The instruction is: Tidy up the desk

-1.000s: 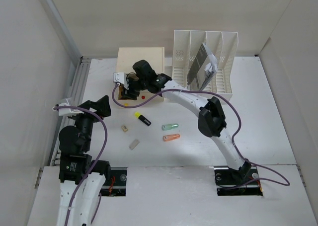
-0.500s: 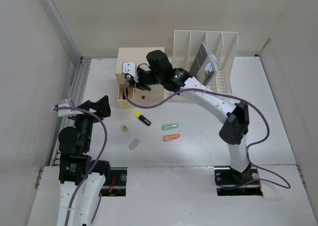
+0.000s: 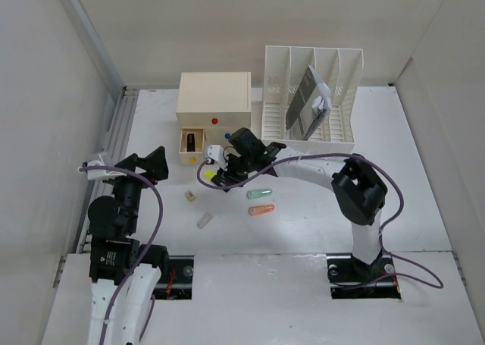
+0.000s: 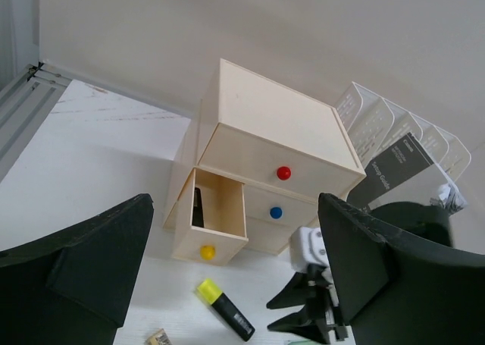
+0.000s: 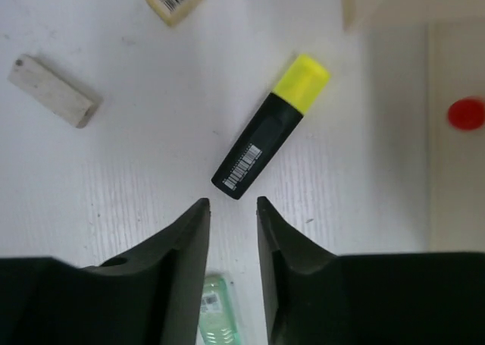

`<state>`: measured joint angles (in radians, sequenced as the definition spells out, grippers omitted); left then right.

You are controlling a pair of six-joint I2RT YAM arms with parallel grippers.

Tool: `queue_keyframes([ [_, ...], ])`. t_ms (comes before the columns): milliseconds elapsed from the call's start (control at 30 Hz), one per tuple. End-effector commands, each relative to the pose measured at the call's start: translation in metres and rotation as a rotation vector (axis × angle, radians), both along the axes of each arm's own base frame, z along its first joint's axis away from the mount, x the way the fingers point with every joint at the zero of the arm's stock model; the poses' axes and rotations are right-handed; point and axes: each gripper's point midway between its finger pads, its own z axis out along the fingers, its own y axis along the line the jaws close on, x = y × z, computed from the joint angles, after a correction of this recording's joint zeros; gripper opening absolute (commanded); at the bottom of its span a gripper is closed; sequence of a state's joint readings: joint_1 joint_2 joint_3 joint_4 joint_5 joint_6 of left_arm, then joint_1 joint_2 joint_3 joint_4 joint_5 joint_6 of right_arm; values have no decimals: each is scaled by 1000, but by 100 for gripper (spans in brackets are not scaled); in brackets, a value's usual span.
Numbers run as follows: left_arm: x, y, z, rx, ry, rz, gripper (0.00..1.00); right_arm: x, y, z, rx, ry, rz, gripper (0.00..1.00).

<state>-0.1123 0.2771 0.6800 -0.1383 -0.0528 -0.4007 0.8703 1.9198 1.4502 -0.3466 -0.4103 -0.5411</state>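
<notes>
Left pincer [image 4: 235, 265] gapes wide, empty, above the left side of the table [image 3: 424, 170]. Far centre, the drawer box [image 3: 214, 95] has its yellow-knobbed drawer [image 4: 221, 227] pulled out, a dark item [image 4: 197, 208] inside; the file rack [image 3: 337, 64] right of it holds booklets [image 3: 303, 102]. Right pincer [image 5: 233, 216], narrowly apart and empty, hovers above the table beside the black end of the highlighter [image 5: 265, 136].

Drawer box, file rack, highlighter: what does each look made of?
Drawer box: probably wood or laminated board, judging by the matte cream finish and thick flat panels.
File rack: looks like moulded plastic, white with thin slotted walls.
Highlighter: plastic, with a smooth black barrel, a printed barcode and a yellow cap.
</notes>
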Motion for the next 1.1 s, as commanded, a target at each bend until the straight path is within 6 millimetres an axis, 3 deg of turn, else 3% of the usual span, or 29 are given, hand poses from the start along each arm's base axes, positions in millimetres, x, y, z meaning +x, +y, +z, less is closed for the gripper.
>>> queue_keyframes([
  [0,-5,-3,16,0,-68,-19,89,23,28,25,121,-58,-134,38],
  [133,-5,-3,16,0,-68,-19,89,36,39,11,120,1,-229,41],
  [433,-5,-3,16,0,-68,-19,89,34,65,-9,156,133,-322,48],
  [967,-7,-1,17,-3,-77,-10,89,40,71,-25,173,122,-403,53],
  [1067,-7,-1,17,-3,-77,-10,89,39,64,-35,149,121,-420,53],
])
